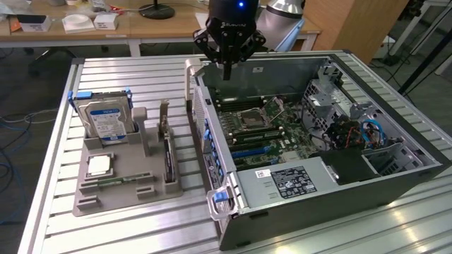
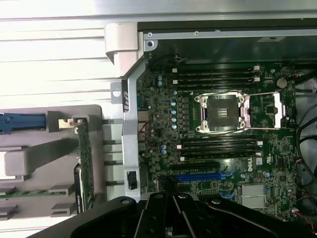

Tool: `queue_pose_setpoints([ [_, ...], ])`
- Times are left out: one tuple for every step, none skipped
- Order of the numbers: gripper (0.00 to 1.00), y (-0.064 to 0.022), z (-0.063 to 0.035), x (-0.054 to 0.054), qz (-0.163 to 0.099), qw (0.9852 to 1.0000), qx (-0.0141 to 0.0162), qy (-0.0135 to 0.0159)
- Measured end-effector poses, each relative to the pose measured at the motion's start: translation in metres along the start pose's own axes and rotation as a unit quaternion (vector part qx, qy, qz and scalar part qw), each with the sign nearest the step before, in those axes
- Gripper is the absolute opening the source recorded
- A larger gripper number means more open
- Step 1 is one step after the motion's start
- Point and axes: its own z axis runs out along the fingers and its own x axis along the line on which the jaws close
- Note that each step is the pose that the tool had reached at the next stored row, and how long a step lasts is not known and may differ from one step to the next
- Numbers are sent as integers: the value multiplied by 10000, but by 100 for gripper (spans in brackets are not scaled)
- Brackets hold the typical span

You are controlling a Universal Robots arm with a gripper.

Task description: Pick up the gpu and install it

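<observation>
Gripper (image 1: 227, 73) closed tight, empty, over computer case (image 1: 339, 211) (gpu (image 1: 168, 153) in gray holder (image 1: 116, 193))

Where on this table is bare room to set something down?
Bare table slats beyond the hard drive toward the far edge, and between the grey holder and the near edge. Crowded: the strip between holder and computer case.

I'm looking across a slatted metal bench (image 1: 127, 233), with glare on its ribs. Behind it a wooden bench (image 1: 162, 29) carries white boxes (image 1: 78, 22) and a black round base (image 1: 156, 10). At the exterior view's right stands a wooden panel (image 1: 353, 24). Blue cables (image 1: 14, 119) trail over the grey floor (image 1: 18, 174).
</observation>
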Motion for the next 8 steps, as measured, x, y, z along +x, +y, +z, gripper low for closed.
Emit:
queue_pose_setpoints([
  [11, -1, 0, 11, 0, 10000, 0, 0],
  [11, -2, 0, 23, 0, 10000, 0, 0],
  [11, -3, 0, 35, 0, 10000, 0, 0],
  [11, -4, 0, 48, 0, 10000, 0, 0],
  [11, -5, 0, 61, 0, 10000, 0, 0],
  [11, -6, 0, 74, 0, 10000, 0, 0],
  [11, -7, 0, 88, 0, 10000, 0, 0],
  [11, -8, 0, 100, 0, 10000, 0, 0],
])
